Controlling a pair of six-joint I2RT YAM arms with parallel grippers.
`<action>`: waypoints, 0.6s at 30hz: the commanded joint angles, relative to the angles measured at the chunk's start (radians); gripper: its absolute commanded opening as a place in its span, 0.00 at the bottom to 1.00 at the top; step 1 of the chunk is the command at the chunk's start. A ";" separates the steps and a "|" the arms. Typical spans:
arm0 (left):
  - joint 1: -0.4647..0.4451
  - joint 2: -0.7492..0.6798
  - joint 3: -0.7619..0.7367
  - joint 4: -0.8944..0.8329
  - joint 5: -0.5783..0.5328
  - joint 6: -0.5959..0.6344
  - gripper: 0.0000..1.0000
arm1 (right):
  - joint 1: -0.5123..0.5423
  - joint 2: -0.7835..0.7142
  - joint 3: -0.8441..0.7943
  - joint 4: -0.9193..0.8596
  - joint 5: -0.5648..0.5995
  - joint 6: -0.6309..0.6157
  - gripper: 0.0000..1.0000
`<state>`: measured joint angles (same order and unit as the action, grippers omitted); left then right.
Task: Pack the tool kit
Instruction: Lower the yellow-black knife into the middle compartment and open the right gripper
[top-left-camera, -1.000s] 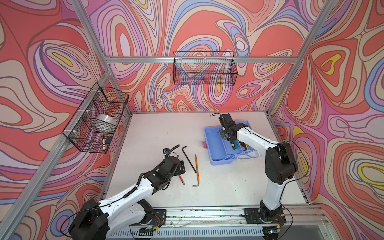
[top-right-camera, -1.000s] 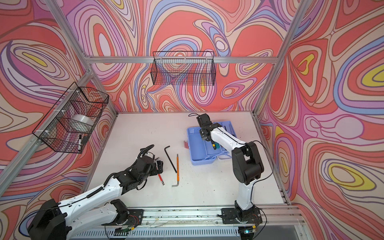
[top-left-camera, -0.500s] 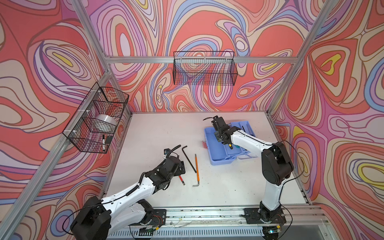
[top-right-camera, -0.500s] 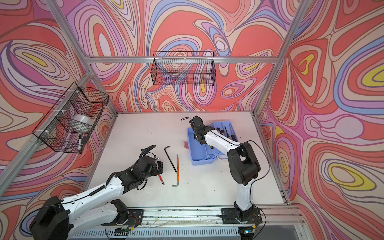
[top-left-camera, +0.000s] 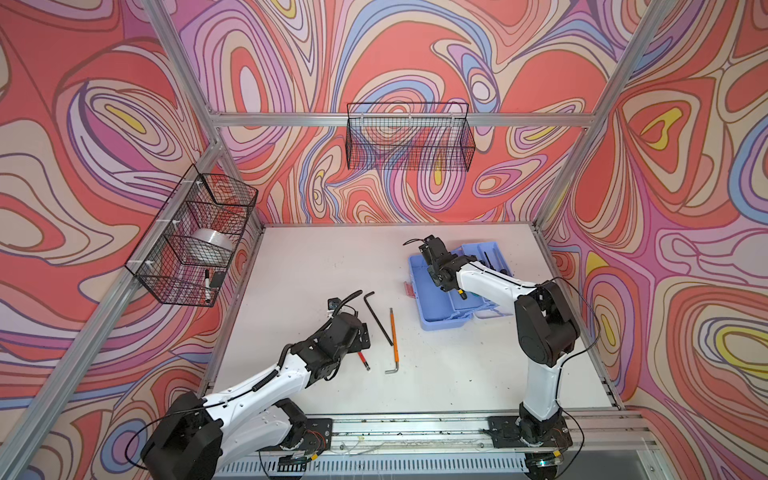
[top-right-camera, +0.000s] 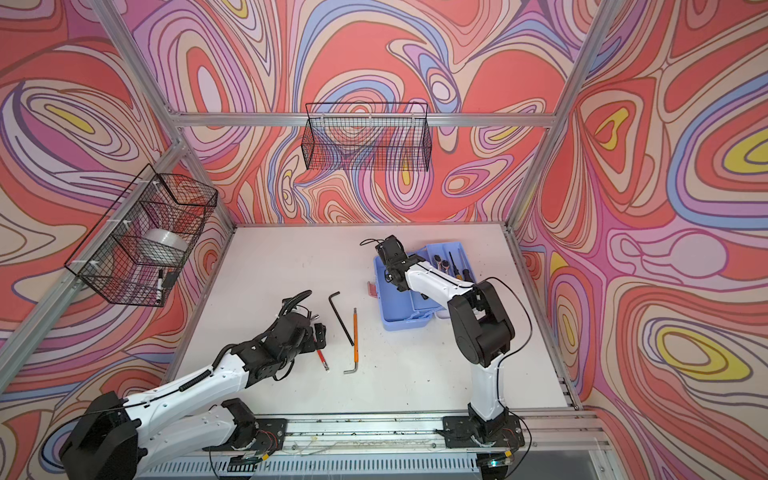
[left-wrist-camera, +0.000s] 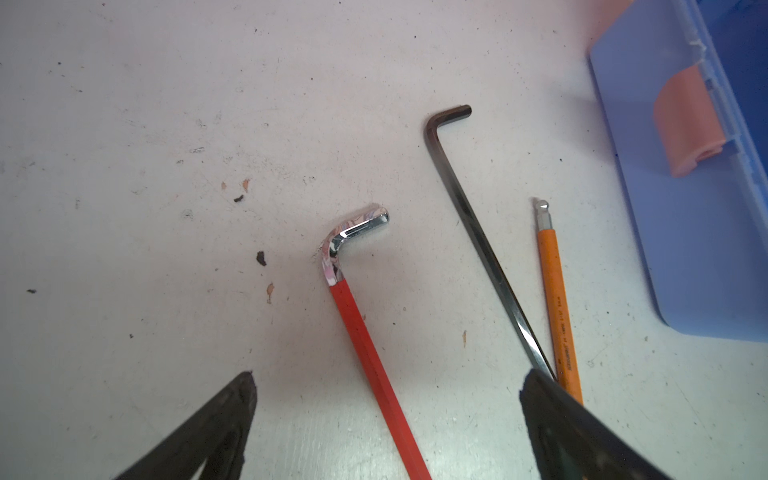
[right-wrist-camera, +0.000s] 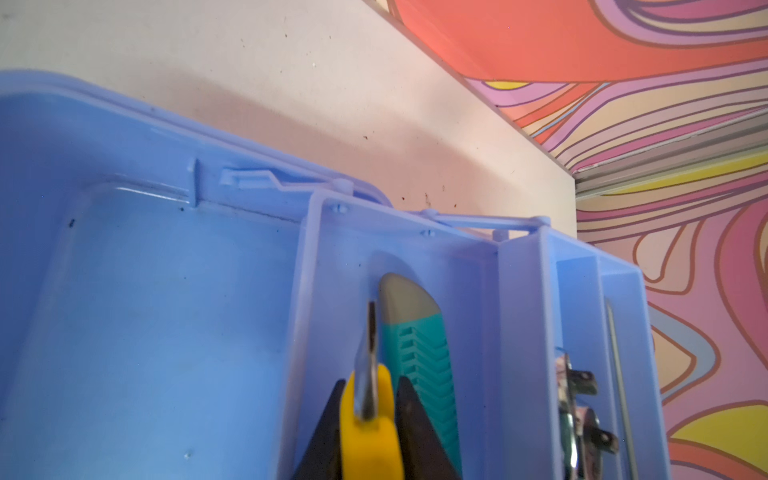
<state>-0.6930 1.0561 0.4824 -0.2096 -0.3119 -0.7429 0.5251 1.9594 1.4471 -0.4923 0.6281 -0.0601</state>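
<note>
small print on orange hex key, too blurred to read

Walls are swirling in red, pink, lilac, blue and yellow with dark outlines. The tabletop is looking white, dark specks. The tool kit is showing light blue, latch pink. Red hex key, black hex key, orange hex key, teal-and-grey knife and yellow-handled tool are popping.

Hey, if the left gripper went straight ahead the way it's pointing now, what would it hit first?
Probably the red hex key, which lies on the table between the left gripper's open fingers, though depth is unclear.
</note>
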 joint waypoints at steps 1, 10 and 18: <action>0.003 0.000 0.022 -0.030 -0.015 -0.016 1.00 | -0.001 0.015 0.005 -0.020 0.010 0.013 0.29; 0.003 0.005 0.023 -0.027 -0.015 -0.017 1.00 | -0.002 -0.048 -0.013 -0.029 -0.075 0.062 0.46; 0.003 0.016 0.017 -0.034 -0.009 -0.029 1.00 | -0.002 -0.157 -0.079 0.007 -0.197 0.121 0.55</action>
<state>-0.6930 1.0641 0.4828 -0.2142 -0.3115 -0.7532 0.5148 1.8557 1.3964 -0.5064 0.5194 0.0193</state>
